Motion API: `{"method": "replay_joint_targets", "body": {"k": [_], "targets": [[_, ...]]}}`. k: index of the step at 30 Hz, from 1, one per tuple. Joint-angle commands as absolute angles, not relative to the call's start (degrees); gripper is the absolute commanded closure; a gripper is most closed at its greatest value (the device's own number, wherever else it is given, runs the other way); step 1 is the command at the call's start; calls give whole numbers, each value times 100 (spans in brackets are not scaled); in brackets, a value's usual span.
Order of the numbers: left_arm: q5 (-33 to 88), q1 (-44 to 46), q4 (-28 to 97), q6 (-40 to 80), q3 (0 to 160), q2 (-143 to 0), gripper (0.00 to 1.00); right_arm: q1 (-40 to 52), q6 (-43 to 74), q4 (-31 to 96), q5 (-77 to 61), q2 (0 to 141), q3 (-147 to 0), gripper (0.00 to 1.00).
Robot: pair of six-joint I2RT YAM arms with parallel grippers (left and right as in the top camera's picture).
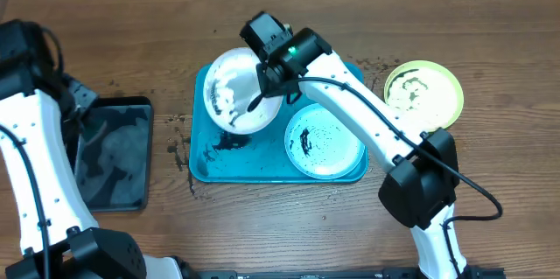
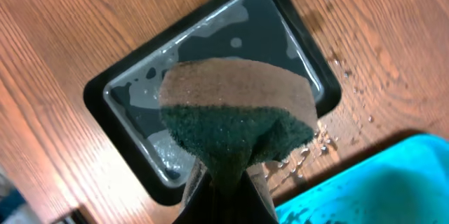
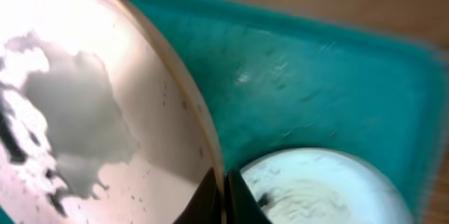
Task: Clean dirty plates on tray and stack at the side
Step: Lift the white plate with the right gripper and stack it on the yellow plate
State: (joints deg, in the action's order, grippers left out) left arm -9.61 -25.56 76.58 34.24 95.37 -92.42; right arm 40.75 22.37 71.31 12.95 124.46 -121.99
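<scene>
The white plate (image 1: 236,91) is tilted up over the left half of the turquoise tray (image 1: 354,73), smeared with dark streaks. My right gripper (image 1: 265,94) is shut on its right rim; the right wrist view shows the fingers pinching the edge of the white plate (image 3: 91,112). The light blue plate (image 1: 324,139), speckled with dark bits, lies flat in the tray's right half. The yellow-green plate (image 1: 424,95) rests on the table, right of the tray. My left gripper (image 2: 224,182) is shut on a green-and-brown sponge (image 2: 235,122) held above the black tray (image 2: 140,76).
The black tray (image 1: 114,152) holds a film of water and lies left of the turquoise tray. Dark crumbs and smears dot the wood near the turquoise tray's left edge (image 1: 179,148) and inside it (image 1: 229,142).
</scene>
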Motion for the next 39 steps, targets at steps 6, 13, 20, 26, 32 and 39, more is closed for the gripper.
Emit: {"method": "replay_joint_targets", "body": {"k": [6,13,20,26,32,39], "targets": [[-353,-3004,7336,3485,8954,-9253,96,4987,840,8189,5367,12398,-13786,96],[-344,-3002,7279,3476,8897,-9253,96,5686,-462,8176,6453,12398,-13823,96],[-329,-3002,7279,3476,8897,-9253,96,6049,-1120,7996,6740,12398,-13823,96],[-290,-2998,7277,3476,8897,-9253,96,6075,-1125,7985,7282,12398,-13823,96],[-178,-2998,7242,3474,8895,-9253,96,6075,-1118,7983,7253,12398,-13823,96],[-145,-2998,7220,3470,8897,-9253,96,6042,-891,8031,6473,12398,-13823,96]]}}
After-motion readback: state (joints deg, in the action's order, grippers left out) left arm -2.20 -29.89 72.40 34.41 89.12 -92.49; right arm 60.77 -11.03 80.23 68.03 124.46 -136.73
